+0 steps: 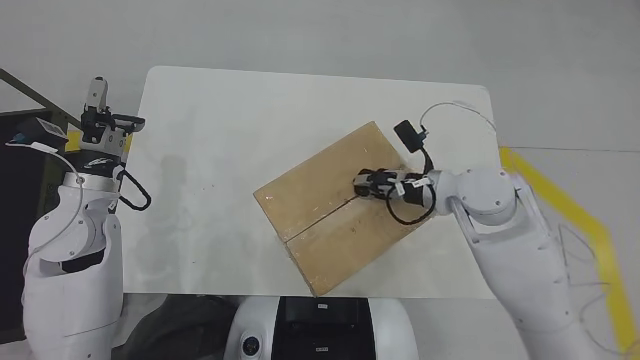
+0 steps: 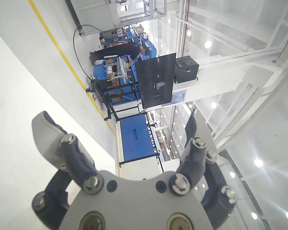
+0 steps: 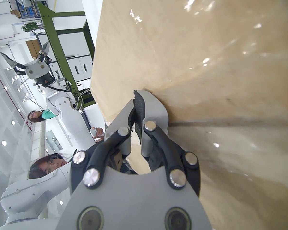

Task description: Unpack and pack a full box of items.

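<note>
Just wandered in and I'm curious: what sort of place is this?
Most likely a factory-style robot test hall, not a home or shop. A yellow line marks the pale floor, blue crates and a metal-framed enclosure stand in the background, and a cardboard box sits on a white worktable.

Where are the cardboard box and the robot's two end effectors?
cardboard box (image 1: 320, 186), top view, on its top flap.
right end effector (image 3: 135, 99), right wrist view, between its shut fingertips.
left end effector (image 2: 118, 115), left wrist view, between its open fingertips.
</note>
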